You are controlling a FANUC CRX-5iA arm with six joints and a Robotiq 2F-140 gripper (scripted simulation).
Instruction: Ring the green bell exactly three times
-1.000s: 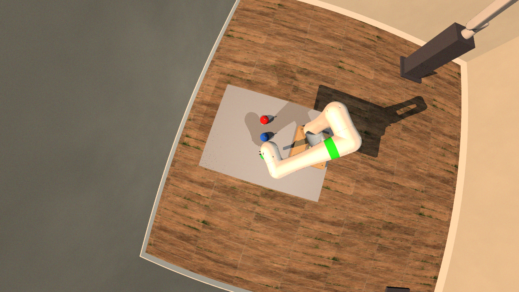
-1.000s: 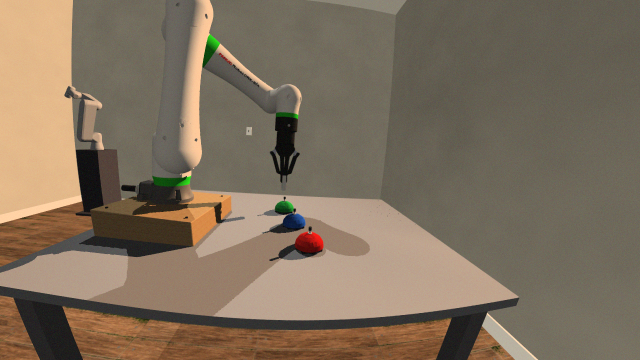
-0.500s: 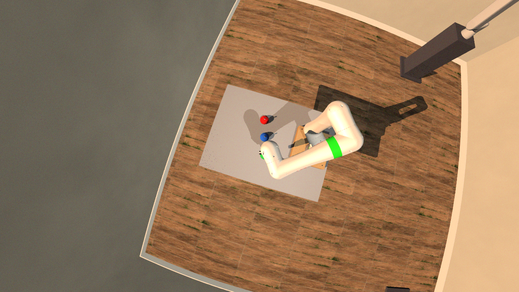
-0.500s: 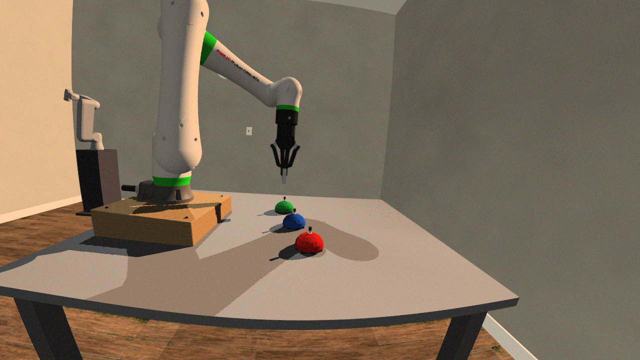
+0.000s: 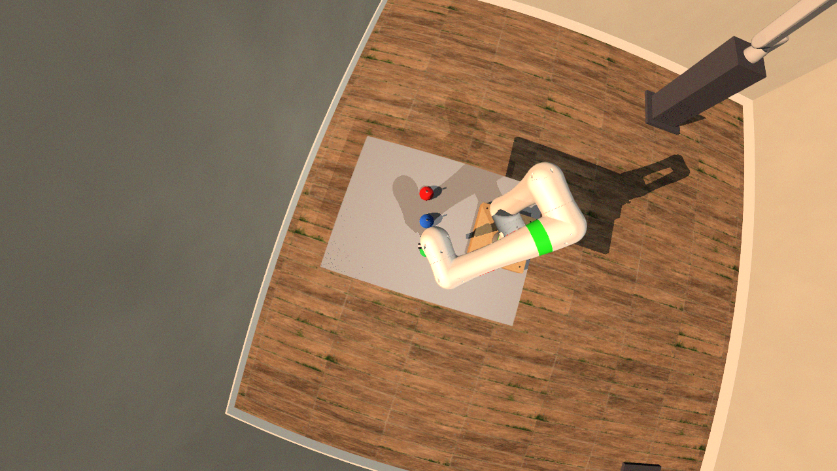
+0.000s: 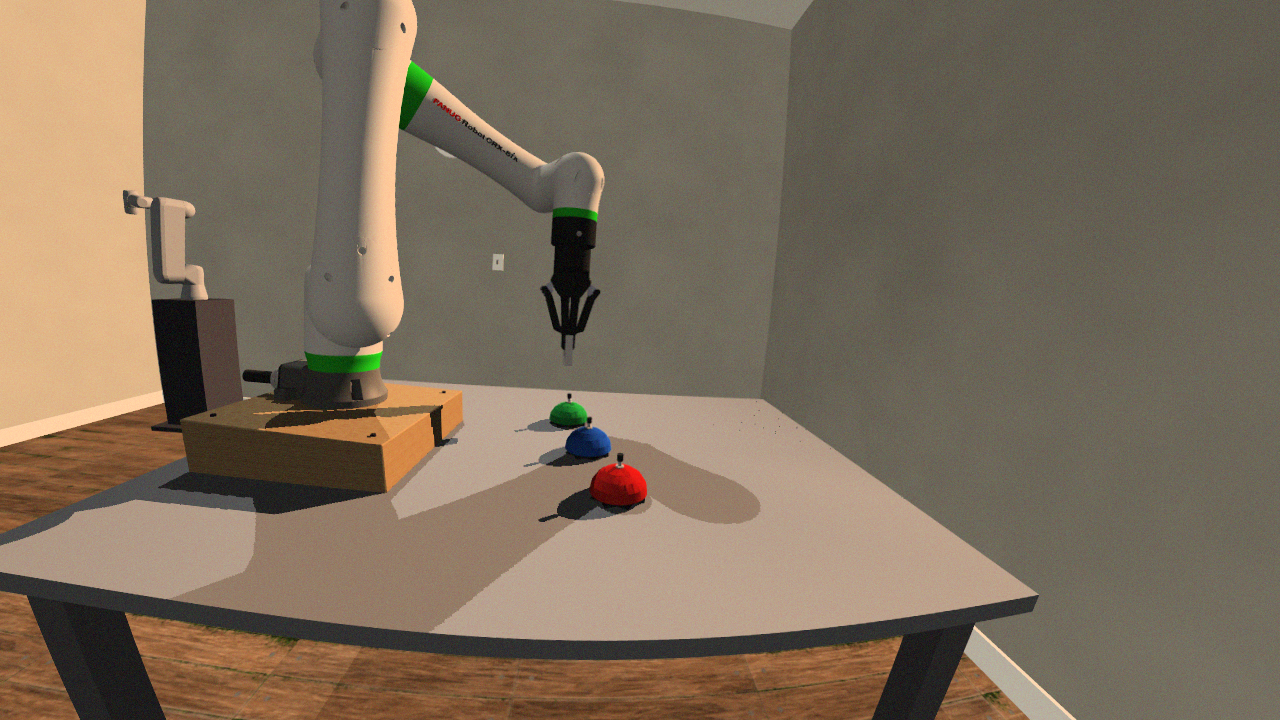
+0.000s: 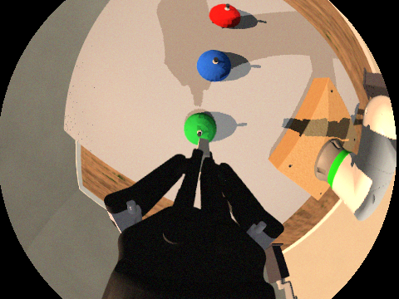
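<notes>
The green bell (image 6: 568, 413) sits on the grey table, the nearest of three bells to the robot base, with its small button standing up. My gripper (image 6: 567, 358) is shut and empty, pointing straight down, and hangs clearly above the green bell's button without touching it. In the wrist view the closed fingertips (image 7: 203, 148) line up with the green bell (image 7: 199, 126). In the overhead view the wrist (image 5: 435, 246) covers most of the green bell (image 5: 422, 252).
A blue bell (image 6: 587, 441) and a red bell (image 6: 618, 484) stand in a row beyond the green one, also seen in the wrist view, blue (image 7: 214, 65) and red (image 7: 224, 15). The wooden base block (image 6: 322, 434) holds the arm at the table's back left.
</notes>
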